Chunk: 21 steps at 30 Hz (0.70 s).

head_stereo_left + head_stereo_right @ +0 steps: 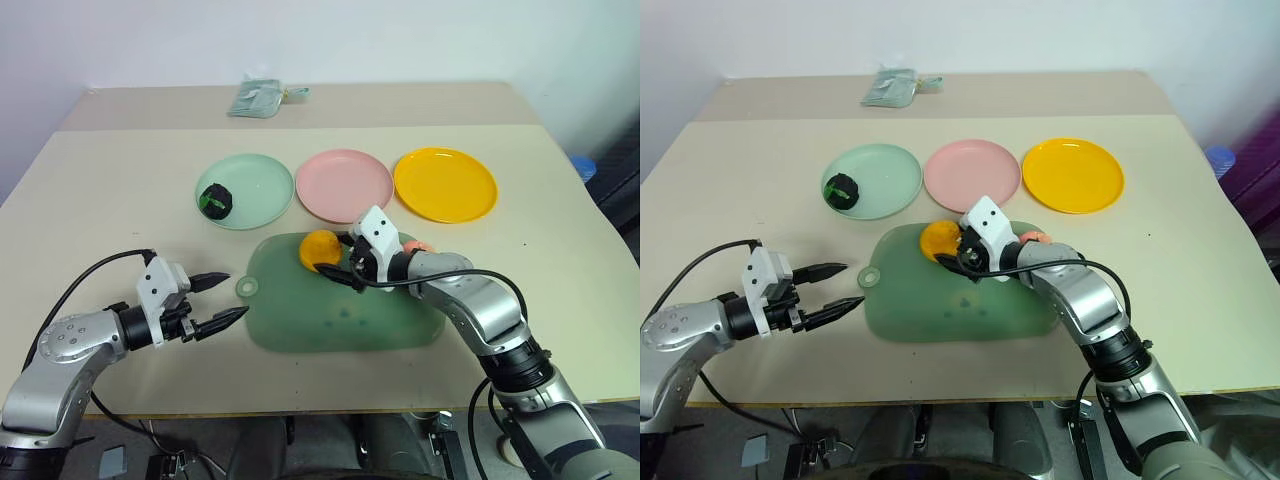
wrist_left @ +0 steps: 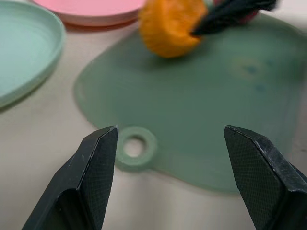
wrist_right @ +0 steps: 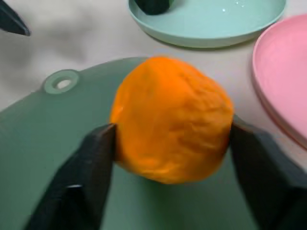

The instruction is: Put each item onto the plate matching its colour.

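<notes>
**Right tool clamping the orange fruit on the green board**

The right tool (image 3: pixel 172 143) is gripping the yellow-orange fruit (image 3: pixel 171 120), one black finger (image 3: pixel 88 177) pressing on each side of it. The fruit is sitting on the far edge of the translucent green board (image 1: pixel 340 315), at the side nearest the pink plate (image 1: pixel 343 185), and it is bulging out well past the fingertips.

The left tool (image 1: pixel 220 300) is hovering over the counter (image 1: pixel 120 180) just off the board's handle loop (image 1: pixel 246 288), on the side away from the fruit. Its two fingers (image 2: pixel 91 177) are standing apart with nothing between them, and they are pointing toward the board, with the fruit lying well beyond them across it.

The dark green-and-black ball (image 1: pixel 216 200) is resting on the mint green plate (image 1: pixel 262 180), which is lying beyond the board, past its handle end and beside the pink plate. The pink plate is sitting directly beyond the board's far edge, and the yellow plate (image 1: pixel 445 184) is lying beyond the board's other end. A small pink-red thing, probably the apple (image 1: pixel 418 245), is peeking out behind the right wrist at the board's far corner, mostly hidden.

A folded greenish packet (image 1: pixel 258 98) is lying near the counter's far edge, well beyond the board.
</notes>
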Tool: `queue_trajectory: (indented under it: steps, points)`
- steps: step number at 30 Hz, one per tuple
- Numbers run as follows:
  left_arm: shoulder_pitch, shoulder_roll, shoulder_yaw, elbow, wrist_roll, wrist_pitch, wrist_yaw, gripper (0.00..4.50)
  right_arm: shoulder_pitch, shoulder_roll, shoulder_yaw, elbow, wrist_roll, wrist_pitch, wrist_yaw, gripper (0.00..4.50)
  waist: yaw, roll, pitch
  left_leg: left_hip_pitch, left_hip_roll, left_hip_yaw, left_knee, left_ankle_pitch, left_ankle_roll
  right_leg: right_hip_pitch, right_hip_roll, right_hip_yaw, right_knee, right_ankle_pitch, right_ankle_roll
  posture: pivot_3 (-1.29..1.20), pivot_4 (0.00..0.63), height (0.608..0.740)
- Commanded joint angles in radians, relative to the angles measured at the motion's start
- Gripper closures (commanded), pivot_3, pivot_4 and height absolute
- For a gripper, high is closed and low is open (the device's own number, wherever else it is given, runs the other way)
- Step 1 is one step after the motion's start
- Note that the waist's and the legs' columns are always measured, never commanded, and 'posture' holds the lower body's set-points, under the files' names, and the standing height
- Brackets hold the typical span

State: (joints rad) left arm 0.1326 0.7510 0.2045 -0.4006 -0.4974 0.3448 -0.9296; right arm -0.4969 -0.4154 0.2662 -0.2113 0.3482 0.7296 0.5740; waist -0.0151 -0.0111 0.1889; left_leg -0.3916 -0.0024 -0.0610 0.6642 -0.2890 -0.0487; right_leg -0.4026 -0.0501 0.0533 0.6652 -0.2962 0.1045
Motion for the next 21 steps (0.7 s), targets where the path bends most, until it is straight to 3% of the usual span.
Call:
queue_trajectory:
  steps: [1,5,9,12,17,19,21]
  points:
    - [0.041,-0.01,-0.011,-0.085,-0.019,0.011,0.008,0.93,-0.065,0.017,-0.128,-0.053,0.07,0.047,-0.014,1.75,-0.003,0.001,0.0,0.0,0.0,0.0,0.0,0.0,0.0,0.0,0.0,0.0,0.0,0.0,0.0,0.0,0.15,0.74]
    - [0.026,-0.043,-0.042,-0.121,-0.021,0.013,0.039,0.93,-0.135,0.019,-0.275,-0.048,0.13,0.097,-0.061,1.75,-0.003,0.001,0.0,0.0,0.001,0.0,-0.001,0.0,0.0,-0.001,0.001,0.0,0.0,0.0,0.0,0.0,0.15,0.74]
    - [-0.023,-0.095,-0.103,-0.155,-0.012,0.017,0.075,0.93,-0.236,-0.015,-0.413,0.12,0.092,0.129,-0.182,1.75,0.001,0.001,0.0,-0.001,0.0,0.0,0.0,0.0,0.0,0.0,0.0,0.0,0.0,0.0,0.0,0.0,0.15,0.74]
    - [-0.041,-0.116,-0.155,-0.168,0.003,0.018,0.086,0.93,-0.272,-0.066,-0.394,0.306,-0.011,0.059,-0.217,1.75,0.001,0.0,0.0,0.0,-0.001,0.0,0.0,0.0,0.0,0.0,0.0,0.0,0.0,0.0,0.0,0.0,0.15,0.74]
    - [-0.061,-0.136,-0.21,-0.155,0.023,0.002,0.093,0.93,-0.354,-0.057,-0.368,0.661,-0.119,-0.177,-0.216,1.75,-0.017,0.002,0.001,-0.001,-0.001,0.003,-0.001,0.0,0.001,-0.002,0.002,0.002,0.0,0.0,0.0,0.0,0.15,0.74]
    - [-0.055,-0.141,-0.223,-0.155,0.034,-0.007,0.094,0.93,-0.37,-0.056,-0.376,0.731,-0.119,-0.225,-0.18,0.71,-0.03,0.004,0.001,-0.001,-0.001,0.004,-0.002,0.0,0.001,-0.003,0.003,0.002,0.0,0.0,0.0,0.0,0.15,0.74]
    - [-0.05,-0.144,-0.227,-0.156,0.04,-0.012,0.098,0.93,-0.359,-0.068,-0.37,0.717,-0.12,-0.275,-0.132,0.04,-0.033,0.004,0.001,-0.001,-0.001,0.004,-0.002,0.0,0.001,-0.003,0.003,0.003,0.0,0.0,0.0,0.0,0.15,0.74]
